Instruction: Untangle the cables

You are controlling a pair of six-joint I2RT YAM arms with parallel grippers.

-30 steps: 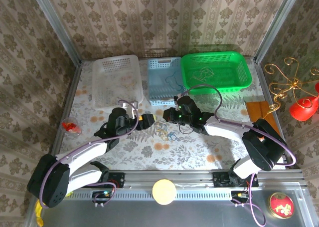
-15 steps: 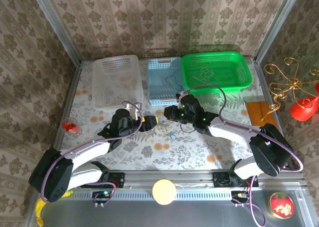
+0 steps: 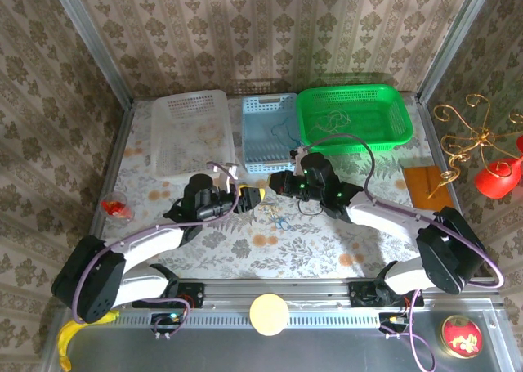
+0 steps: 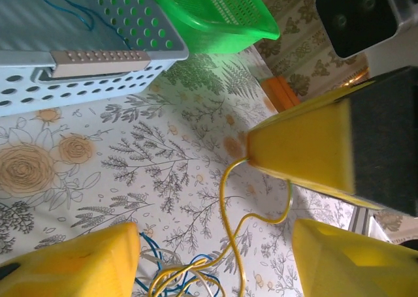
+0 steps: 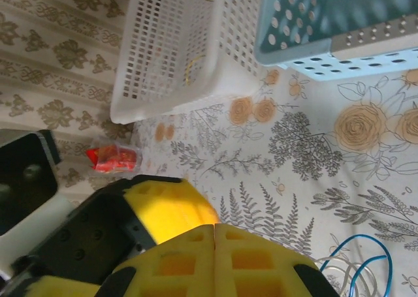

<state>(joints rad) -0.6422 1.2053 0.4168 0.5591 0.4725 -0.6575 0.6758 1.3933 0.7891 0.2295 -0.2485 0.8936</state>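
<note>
A small tangle of yellow, blue and pale cables lies on the floral table between the arms. In the left wrist view the tangle sits low between my left gripper's spread yellow fingers, with nothing gripped. One yellow cable rises from the tangle to the tip of my right gripper, which is shut on it. From above, the left gripper and right gripper almost meet, just above the tangle. In the right wrist view the right gripper has its pads pressed together, and blue cable loops show at lower right.
At the back stand a white basket, a light blue basket holding a thin blue cable, and a green basket holding yellowish cords. A red packet lies at the left edge, an orange-brown block at the right.
My left gripper has moved right, close to the right gripper. The right gripper has risen slightly, keeping hold of the yellow cable.
</note>
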